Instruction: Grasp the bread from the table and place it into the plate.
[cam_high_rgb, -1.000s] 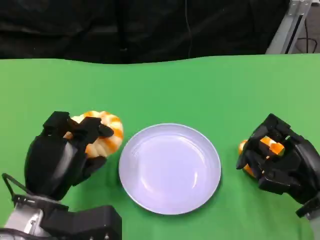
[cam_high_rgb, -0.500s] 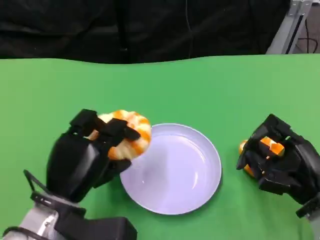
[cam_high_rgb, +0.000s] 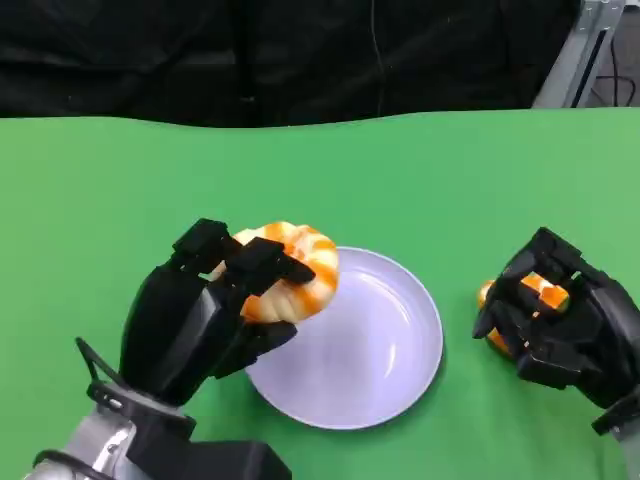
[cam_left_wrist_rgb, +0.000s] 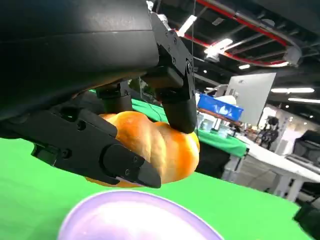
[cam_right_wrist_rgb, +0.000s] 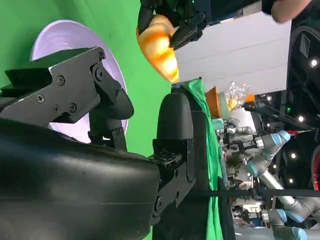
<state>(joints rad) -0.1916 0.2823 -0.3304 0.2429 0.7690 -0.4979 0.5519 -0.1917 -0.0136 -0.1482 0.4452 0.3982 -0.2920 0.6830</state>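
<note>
Over the left rim of the plate I have my left hand clamped on a bread, an orange-and-cream ridged roll. Its fingers wrap over the top of the roll and another black finger presses in from beneath. From the left wrist view the bread hangs clear above the plate, pinned between a finger on top and one below, with a gap of green between roll and rim.

Near the middle of the green tabletop, toward its near edge, the plate lies flat, a pale lavender-white round dish with nothing lying in it. Part of its left side is hidden behind my left hand.

Toward the right edge of the tabletop, my right hand is held up, well apart from the plate. Its empty fingers partly hide a second bread, orange, of which I see only patches between the fingers and a bit at the hand's left side. That hand is not holding it, and I cannot tell whether this piece is touching the cloth.

From the right wrist view I see the plate beyond my right hand's fingers, and past it the held bread in my left hand's fingers.
</note>
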